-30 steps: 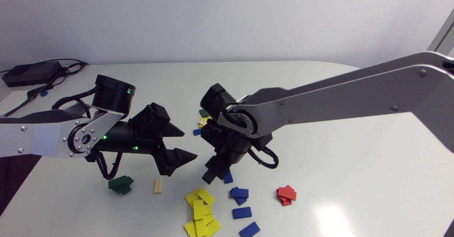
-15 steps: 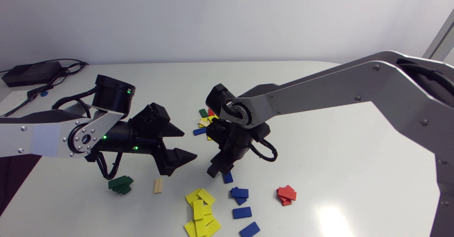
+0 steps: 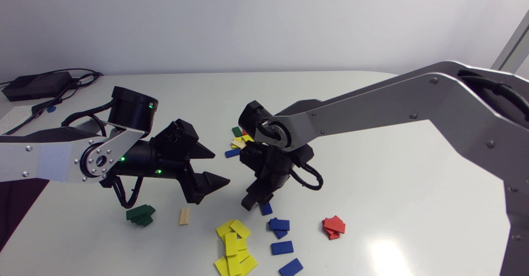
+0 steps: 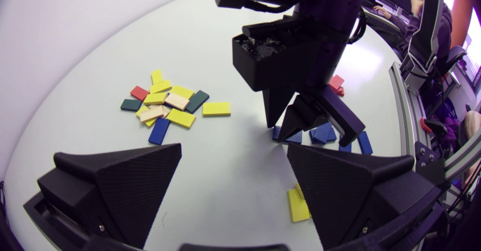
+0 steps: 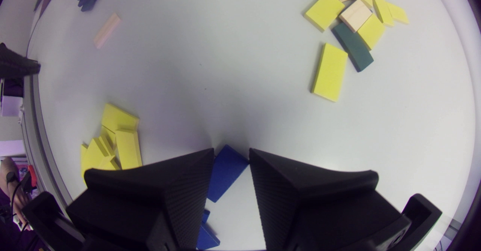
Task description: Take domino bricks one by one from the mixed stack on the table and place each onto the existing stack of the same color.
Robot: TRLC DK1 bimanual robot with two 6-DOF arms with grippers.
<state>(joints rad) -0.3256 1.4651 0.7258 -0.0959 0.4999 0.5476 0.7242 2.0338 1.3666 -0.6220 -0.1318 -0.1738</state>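
- White smooth table (image 3: 384, 164) carries everything; the mixed stack of flat coloured domino bricks (image 4: 169, 104) lies far, about the middle.
- My right gripper (image 5: 232, 151) is low over the table, near the middle, with a flat blue domino brick (image 5: 225, 172) at its tips. Whether the jaws pinch this brick or only stand about it, I cannot tell.
- This brick is just beside the small stack of blue bricks (image 3: 279, 224), on its far-left side, and not yet on it. I judge that the step in hand is the placing.
- To do it well, I would bring the brick a little nearer and to the right until it is above the stack. Then I would turn its long side along the top brick and let it down flat.
- Some loose blue bricks (image 3: 282, 247) lie nearer, and the pile of yellow bricks (image 3: 232, 243) is close on the left. I should not sweep either.
- My left gripper (image 3: 221, 169) hangs on the left with jaws wide apart and empty, clear of the work.
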